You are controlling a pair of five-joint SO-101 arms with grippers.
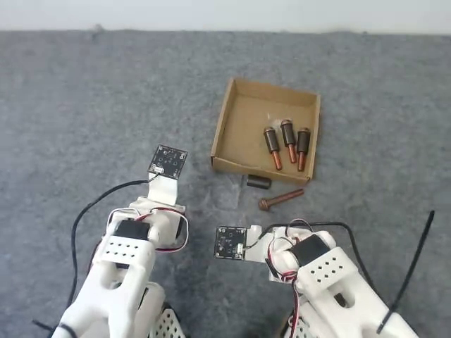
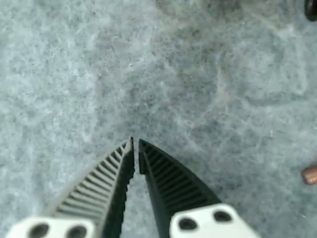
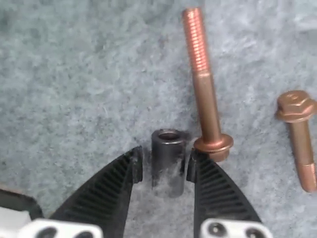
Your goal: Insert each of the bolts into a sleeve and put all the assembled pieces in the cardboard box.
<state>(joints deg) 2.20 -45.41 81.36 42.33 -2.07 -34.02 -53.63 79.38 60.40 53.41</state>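
Right gripper [image 3: 165, 157] bracketing a black sleeve [image 3: 168, 166] on the grey mat [image 3: 74, 74]

Its jaws are standing open on either side of the sleeve, one fingertip close against it and the other just apart. A copper bolt [image 3: 204, 89] is lying with its head just beside the sleeve, and a second bolt [image 3: 297, 144] is lying near it. The left gripper [image 2: 135, 146] is hovering over the mat with its jaws closed to a thin slit. The cardboard box [image 1: 227, 120] is holding three assembled pieces [image 1: 289, 144]
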